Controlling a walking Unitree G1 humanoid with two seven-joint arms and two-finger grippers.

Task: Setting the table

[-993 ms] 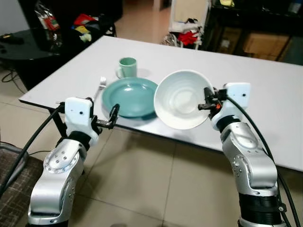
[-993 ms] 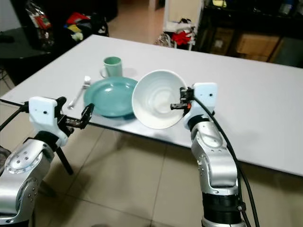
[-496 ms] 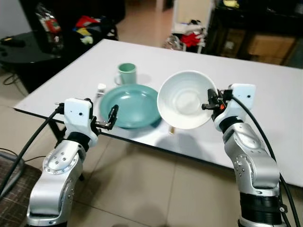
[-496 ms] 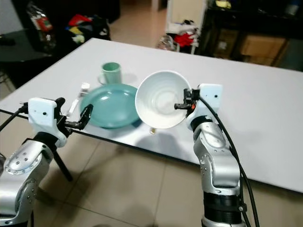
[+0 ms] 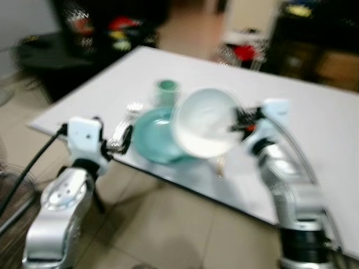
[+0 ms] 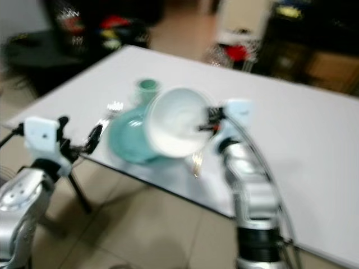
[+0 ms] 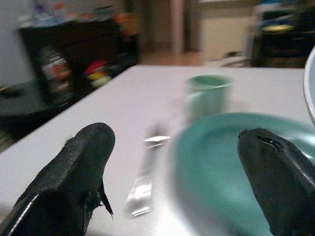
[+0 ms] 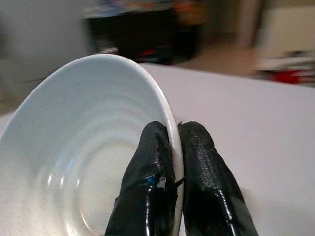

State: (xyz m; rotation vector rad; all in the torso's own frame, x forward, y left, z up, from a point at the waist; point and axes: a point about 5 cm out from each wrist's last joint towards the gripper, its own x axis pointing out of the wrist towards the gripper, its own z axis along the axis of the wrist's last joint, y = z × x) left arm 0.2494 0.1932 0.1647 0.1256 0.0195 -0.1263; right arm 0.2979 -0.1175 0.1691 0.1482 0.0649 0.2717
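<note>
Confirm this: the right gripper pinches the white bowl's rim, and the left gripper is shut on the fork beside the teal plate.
Wrong about the left gripper: its fingers stand wide open, holding nothing, as the left wrist view shows. The fork lies on the table beside the teal plate. The right gripper does pinch the white bowl's rim.

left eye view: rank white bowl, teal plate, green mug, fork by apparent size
1. white bowl, held tilted in the right gripper, nearer the camera, so its lead is partly nearness
2. teal plate, partly covered by the bowl
3–4. green mug and fork: too blurred to separate
</note>
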